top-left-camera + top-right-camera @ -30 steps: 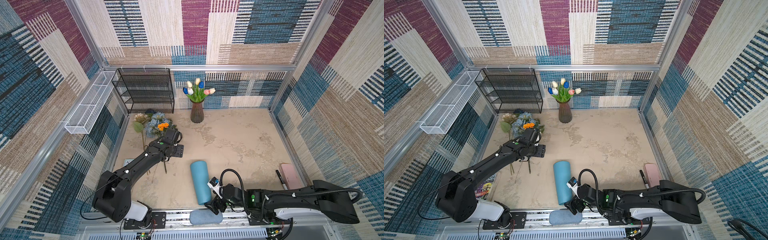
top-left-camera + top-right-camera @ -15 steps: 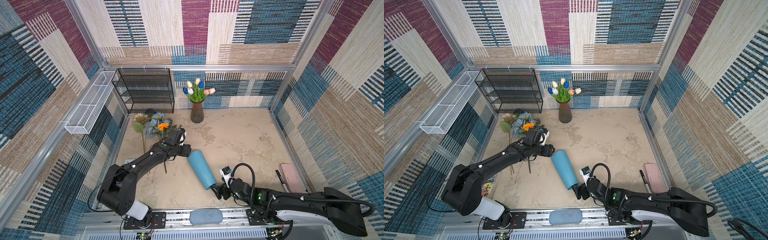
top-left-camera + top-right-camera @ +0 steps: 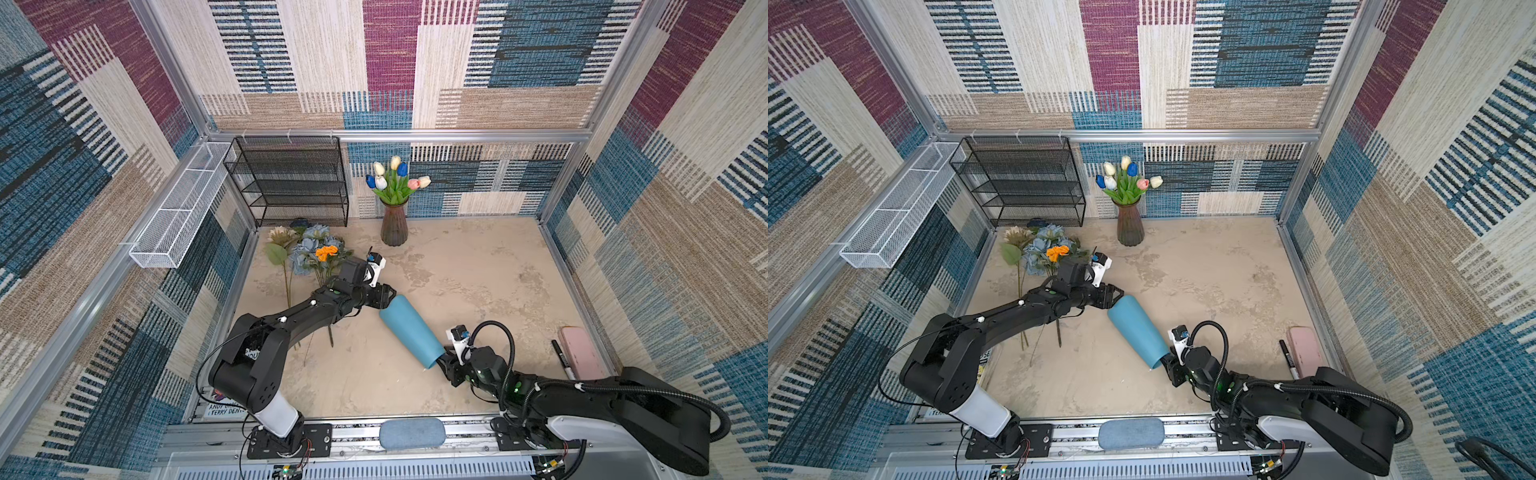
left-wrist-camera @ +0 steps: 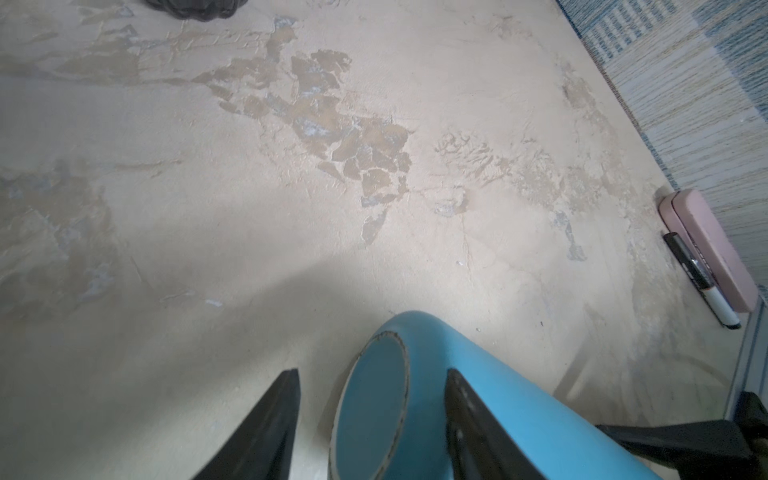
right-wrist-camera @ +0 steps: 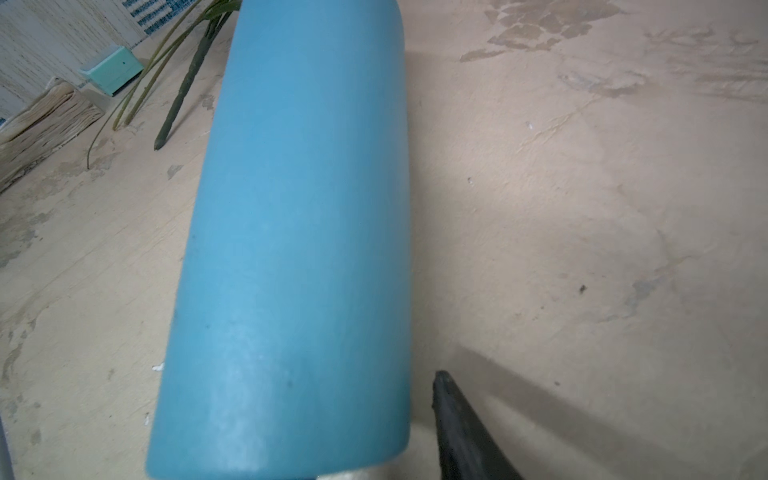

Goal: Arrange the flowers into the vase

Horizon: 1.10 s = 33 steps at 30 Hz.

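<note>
Both arms stretched low over worktop [image 3: 478, 270]. Left claw [image 3: 384, 297] released, straddling base of lying blue vase [image 3: 407, 330]; right claw [image 3: 441, 360] at its mouth, grip untellable. Flowers [image 3: 313, 253] lay loose at 10 o'clock.

The only legible print stands on the white edge of a flat printed item [image 3: 225, 409] at the front left in a top view, reading partly "ANDY" and "TERRY DEN", while the marker [image 4: 700, 274] lettering is too blurred to read.
</note>
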Tool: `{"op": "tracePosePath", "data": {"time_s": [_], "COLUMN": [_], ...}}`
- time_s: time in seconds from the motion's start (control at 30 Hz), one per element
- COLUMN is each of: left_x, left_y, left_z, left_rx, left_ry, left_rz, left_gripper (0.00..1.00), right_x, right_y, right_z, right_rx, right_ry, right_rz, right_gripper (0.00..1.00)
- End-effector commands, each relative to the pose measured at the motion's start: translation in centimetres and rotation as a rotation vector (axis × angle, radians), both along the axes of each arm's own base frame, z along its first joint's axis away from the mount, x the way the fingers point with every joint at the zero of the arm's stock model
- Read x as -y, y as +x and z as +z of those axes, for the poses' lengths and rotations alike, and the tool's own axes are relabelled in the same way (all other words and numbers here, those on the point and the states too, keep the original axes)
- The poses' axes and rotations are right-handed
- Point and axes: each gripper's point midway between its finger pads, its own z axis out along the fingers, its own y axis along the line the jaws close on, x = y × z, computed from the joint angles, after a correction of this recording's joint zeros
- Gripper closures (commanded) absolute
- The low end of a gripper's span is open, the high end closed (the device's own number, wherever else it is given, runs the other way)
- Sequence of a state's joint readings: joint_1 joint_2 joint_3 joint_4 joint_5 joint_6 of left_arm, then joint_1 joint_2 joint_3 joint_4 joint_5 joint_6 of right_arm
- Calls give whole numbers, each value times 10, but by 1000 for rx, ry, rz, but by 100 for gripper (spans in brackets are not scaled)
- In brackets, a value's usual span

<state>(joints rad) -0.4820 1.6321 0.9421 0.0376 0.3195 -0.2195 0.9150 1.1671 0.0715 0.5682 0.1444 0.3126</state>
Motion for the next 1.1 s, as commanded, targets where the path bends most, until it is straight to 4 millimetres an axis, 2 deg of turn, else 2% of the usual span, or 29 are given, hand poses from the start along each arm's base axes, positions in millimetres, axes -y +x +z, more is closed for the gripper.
{"op": "tracePosePath", "data": {"time_s": [0.0, 0.1, 0.23, 0.37, 0.5, 0.57, 0.63, 0.67, 0.83, 0.93, 1.07], "left_x": [5, 8, 5, 0, -2, -2, -1, 0, 9, 15, 18], "left_y": [-22, -24, -25, -24, -21, -20, -18, -17, -14, -12, -7], "left_z": [-17, -17, -22, -20, -18, -15, -11, -9, 7, 11, 22], "left_rx": [-76, -85, -85, -66, -52, -35, -20, -14, 5, 6, 32], "left_ry": [-10, -29, -12, 0, 3, -6, -17, -22, -60, -80, -88], "left_rz": [-80, -90, -81, -62, -46, -45, -42, -47, -75, -100, -102], "left_gripper": [42, 43, 43, 43, 44, 44, 44, 44, 44, 45, 46], "right_x": [-22, -25, -32, -37, -38, -39, -41, -41, -53, -67, -82], "right_y": [12, 20, 25, 25, 25, 26, 29, 32, 49, 61, 77], "right_z": [43, 43, 44, 54, 66, 74, 86, 94, 148, 182, 199], "right_rx": [168, 188, 200, 212, 219, 217, 210, 199, 92, 14, -143], "right_ry": [125, 111, 101, 106, 100, 89, 89, 91, 58, 6, -100], "right_rz": [64, 69, 94, 116, 131, 140, 144, 148, 205, 260, 299], "right_gripper": [57, 65, 66, 83, 83, 87, 98, 100, 100, 100, 100]}}
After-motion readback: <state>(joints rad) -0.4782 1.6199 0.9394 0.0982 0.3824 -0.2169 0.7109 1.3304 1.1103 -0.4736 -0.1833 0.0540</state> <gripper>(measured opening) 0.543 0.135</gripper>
